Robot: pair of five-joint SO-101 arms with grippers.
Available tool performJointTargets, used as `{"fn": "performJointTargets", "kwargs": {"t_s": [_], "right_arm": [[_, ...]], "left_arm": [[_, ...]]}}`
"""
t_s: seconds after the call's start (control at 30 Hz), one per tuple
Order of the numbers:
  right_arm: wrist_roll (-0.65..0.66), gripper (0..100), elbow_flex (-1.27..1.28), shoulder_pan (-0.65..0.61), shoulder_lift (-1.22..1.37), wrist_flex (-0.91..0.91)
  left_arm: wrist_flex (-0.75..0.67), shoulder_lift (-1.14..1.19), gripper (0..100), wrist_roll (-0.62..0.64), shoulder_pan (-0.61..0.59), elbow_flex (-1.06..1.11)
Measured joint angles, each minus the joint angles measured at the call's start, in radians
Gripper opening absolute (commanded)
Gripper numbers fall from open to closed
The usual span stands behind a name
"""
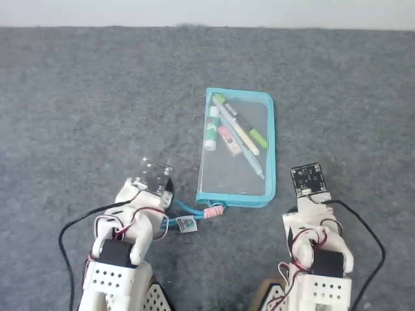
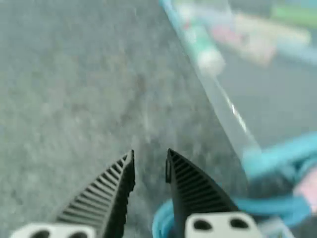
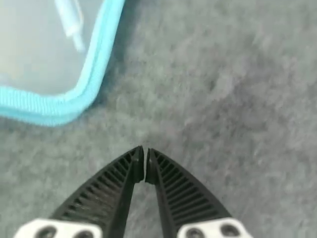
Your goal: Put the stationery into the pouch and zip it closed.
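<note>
Pouch lies on the bench with pens inside (looks finished to me). Left hand at its 7 o'clock is barely parted, right hand at 5 o'clock pinched together, probably parked clear.

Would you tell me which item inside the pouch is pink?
The short eraser between the white glue stick and the yellow pen; nothing else inside is pink.

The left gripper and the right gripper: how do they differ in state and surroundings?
The left gripper has its jaws a little apart; the right gripper has its jaws shut, tips nearly touching. A blue strap lies right beside the left gripper; the right gripper has bare grey carpet around it, with the corner of the pouch farther off. Both hold nothing and point down at the carpet.
</note>
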Motion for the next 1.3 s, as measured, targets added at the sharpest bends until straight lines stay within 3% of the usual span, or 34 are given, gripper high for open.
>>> {"fn": "performJointTargets", "kwargs": {"t_s": [0.13, 1.3], "right_arm": [[0.0, 0.8, 0.0, 0.0, 0.0, 0.037], [0.0, 0.8, 0.0, 0.0, 0.0, 0.037]], "left_arm": [[0.052, 0.0, 10, -0.035, -0.002, 0.0], [0.054, 0.0, 10, -0.037, 0.003, 0.0]]}}
